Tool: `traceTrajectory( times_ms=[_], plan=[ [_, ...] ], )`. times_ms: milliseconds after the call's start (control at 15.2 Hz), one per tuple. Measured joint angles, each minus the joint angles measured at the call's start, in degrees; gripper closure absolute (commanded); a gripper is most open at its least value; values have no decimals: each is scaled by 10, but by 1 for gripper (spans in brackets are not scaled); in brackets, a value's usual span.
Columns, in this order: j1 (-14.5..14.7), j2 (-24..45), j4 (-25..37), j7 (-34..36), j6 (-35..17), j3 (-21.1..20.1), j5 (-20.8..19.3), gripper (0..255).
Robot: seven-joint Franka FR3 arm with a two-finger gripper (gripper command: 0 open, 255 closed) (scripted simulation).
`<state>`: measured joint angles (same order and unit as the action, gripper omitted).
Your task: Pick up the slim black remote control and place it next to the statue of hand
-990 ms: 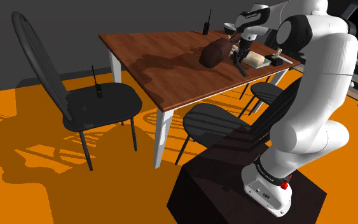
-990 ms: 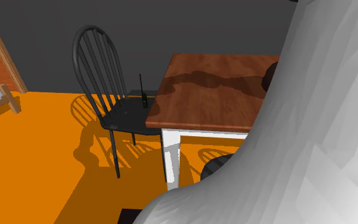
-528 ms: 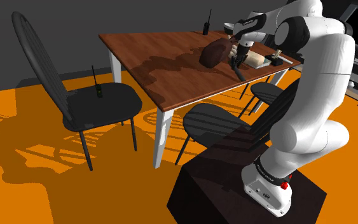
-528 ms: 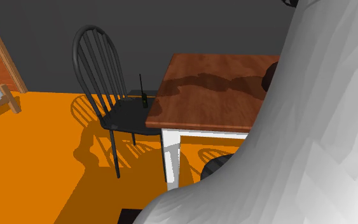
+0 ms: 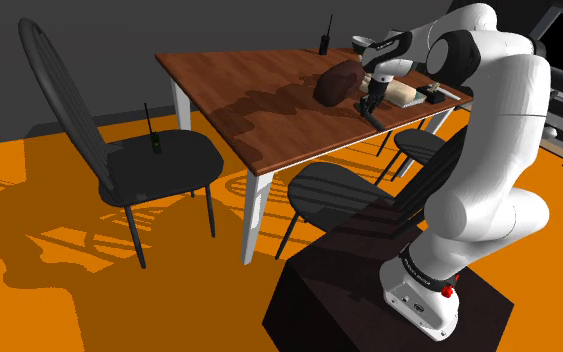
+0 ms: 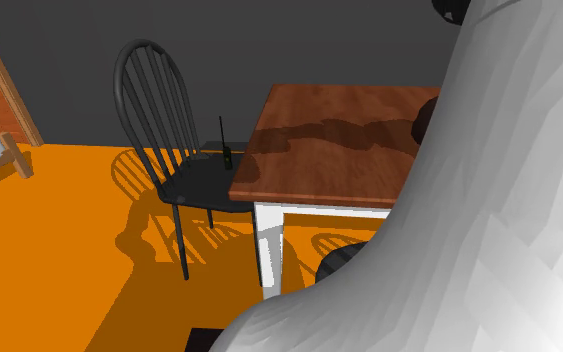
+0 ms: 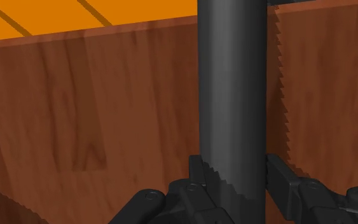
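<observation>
In my wrist view, fingers (image 7: 279, 178) pinching the dark remote (image 7: 231, 95), shoulder view adds the brown hand statue (image 5: 339, 82) just beside, table (image 5: 239, 100) edge seemingly near

Wooden table (image 5: 259, 100) beneath the gripper (image 5: 371, 93); black chair (image 5: 159, 165) well apart, bearing a walkie-talkie (image 5: 156, 146); orange floor (image 5: 69, 290) below.

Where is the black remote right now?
The black remote is clasped in the gripper over the wooden table, toward the shoulder view's right, just right of the brown hand statue.
</observation>
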<state>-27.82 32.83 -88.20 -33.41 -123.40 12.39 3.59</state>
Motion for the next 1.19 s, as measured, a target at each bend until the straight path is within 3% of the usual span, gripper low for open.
traceTrajectory(
  times_ms=[396,462,858,1188],
  plan=[
    [0,2,0,0,-2,0,0,255],
    [0,2,0,0,-2,0,0,0],
    [0,2,0,0,-1,0,0,0],
    [4,-30,16,4,46,3,-6,0]
  ],
)
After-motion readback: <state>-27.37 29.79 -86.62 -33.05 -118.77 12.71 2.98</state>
